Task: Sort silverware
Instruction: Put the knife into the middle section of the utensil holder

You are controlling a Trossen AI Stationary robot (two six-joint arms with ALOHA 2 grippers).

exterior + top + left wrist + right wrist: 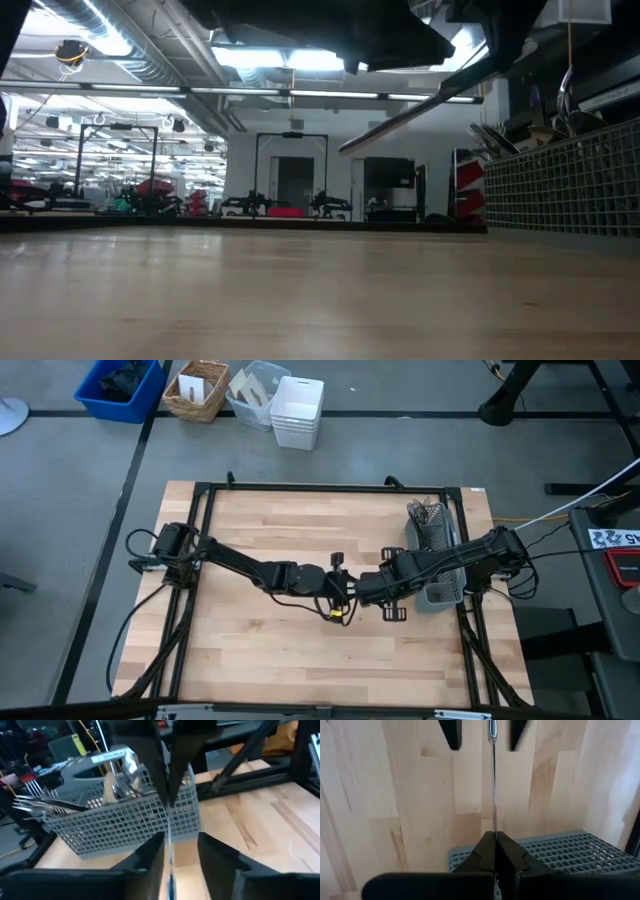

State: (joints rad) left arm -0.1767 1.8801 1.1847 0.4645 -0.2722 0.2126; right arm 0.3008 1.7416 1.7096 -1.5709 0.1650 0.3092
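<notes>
Mid-table, a knife (494, 795) is pinched edge-on by the closed right gripper (495, 851) – the left gripper (482, 732), at 12 o'clock, is parted around its far end – a handover, apparently, toward the caddy (437, 560)

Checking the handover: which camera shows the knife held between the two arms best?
The right wrist view: the knife runs edge-on from the right gripper, shut on it, to the left gripper, jaws apart. The left wrist view shows a blurred sliver, the low view a raised slanting bar, the high view almost nothing.
</notes>
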